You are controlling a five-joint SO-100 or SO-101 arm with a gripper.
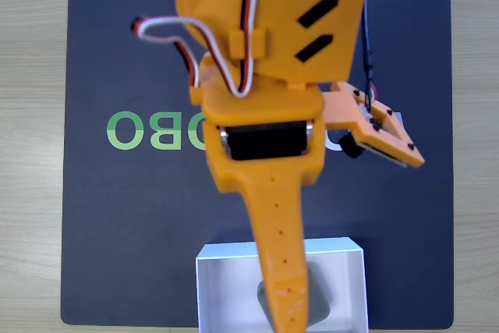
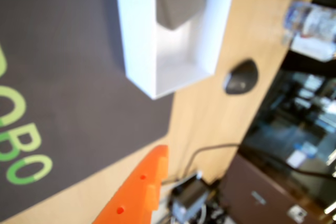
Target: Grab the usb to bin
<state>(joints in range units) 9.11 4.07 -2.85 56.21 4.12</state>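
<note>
The usb (image 1: pixel 321 302) is seen in the bin (image 1: pixel 234 286) under the fingers (image 1: pixel 287 309); they are open, so it is not gripped.

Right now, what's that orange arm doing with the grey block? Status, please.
Hand over the white bin; fingers open. Grey usb inside the bin, partly hidden by a finger. Nothing in the way.

Usb (image 1: pixel 321 300) half hidden behind orange arm (image 1: pixel 279 232), cut off above in blurred wrist view.
</note>
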